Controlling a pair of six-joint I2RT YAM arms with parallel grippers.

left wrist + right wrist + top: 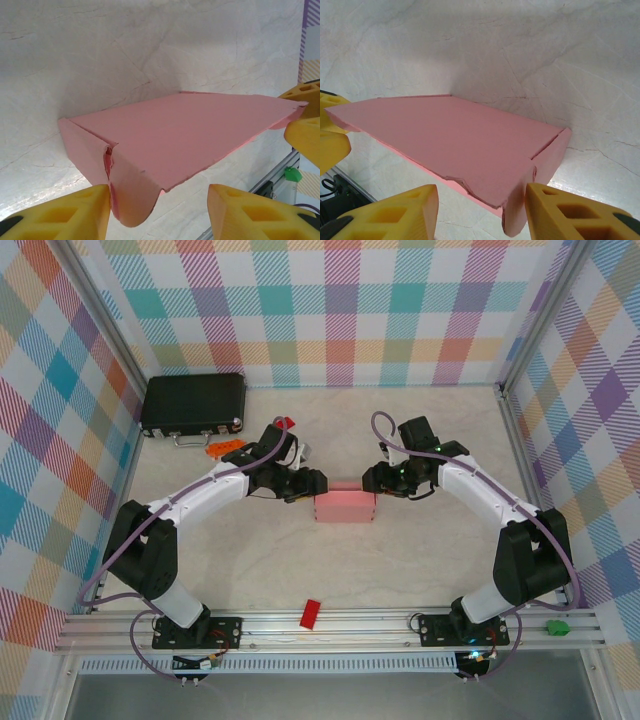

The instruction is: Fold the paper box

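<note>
Top view, box: the light-pink, thin-card paper box (344, 506) lies near the middle of the pale marbled surface (420, 570). It is already a raised box body with its lid not yet closed, not a spread sheet.
Top view, my pincers: my left pincer (314, 483) is at the box's left end and my right pincer (371, 480) is at its right end. Both are raised and close against the card.
Top view, bystanders: the black hard case with a handle (193, 404) sits at the far left, well apart. A small red block (311, 613) lies at the near edge by the rail. Neither is part of the job.
Left wrist, grip: my left pincer (159, 212) is released, its yellow fingers (60, 215) astride the rounded end flap (131, 192). One finger touches the flap and the other stands clear of it.
Left wrist, fold: the lid is still up, and this end flap hangs outside and the corner seam beside it gapes.
Right wrist, grip: my right pincer (482, 212) is likewise released, jaws apart around the other end. One finger (570, 210) is at the side wall (550, 152). Bare surface shows between the other finger and the card.
Right wrist, fold: the top panel (445, 132) is still up, and its near edge looks ragged and not flush.
Done, as I judge: body raised.
Left, as I judge: tucking in both end flaps, closing the lid and pressing the edges home.
</note>
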